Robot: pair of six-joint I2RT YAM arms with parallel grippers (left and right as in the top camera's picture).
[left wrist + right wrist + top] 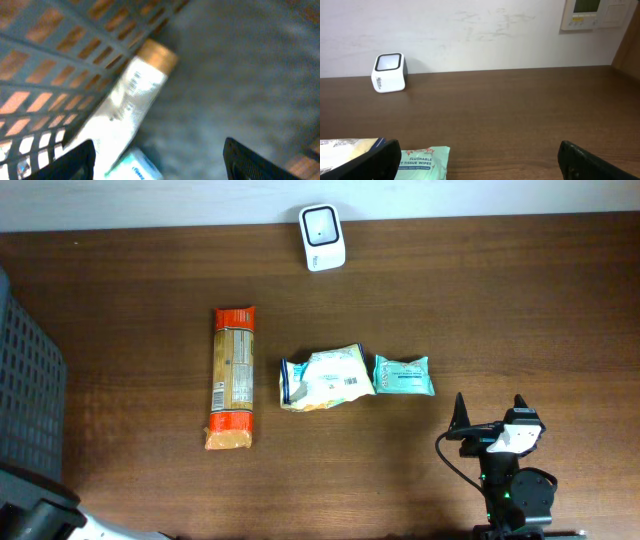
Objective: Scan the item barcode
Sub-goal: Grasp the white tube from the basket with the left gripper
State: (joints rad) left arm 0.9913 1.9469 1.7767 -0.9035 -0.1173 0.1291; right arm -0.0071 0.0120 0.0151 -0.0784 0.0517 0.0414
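Now, basket (25, 370): dark grey lattice at the left edge of the desk (480, 300), partly cut off by the frame.
Left gripper (159, 152): down inside the basket, fingers spread wide with nothing between them; this view is blurred.
Tube (137, 95): white with a tan end, lying slantwise on the basket floor against the lattice wall.
Pack (142, 169): teal and white, touching the tube's lower end; its print is too blurred to read.
Pasta (231, 378): long orange packet lying flat left of centre, long side running front to back, label up.
Bag (322, 378): crumpled, white and blue, at mid desk, near the pasta but apart from it; a barcode (350, 383) faces up at its right end.
Scanner (322, 224): small white box with a pale, dark-framed window, at the far edge by the wall, well apart from the bag and straight behind it.
Wipes (403, 375): teal packet at the bag's right end, touching or just beside it; cannot tell which.
Right gripper (490, 418): at the front right of the desk, near the wipes but clear of them, fingers fully spread, empty, pointing toward the wall.
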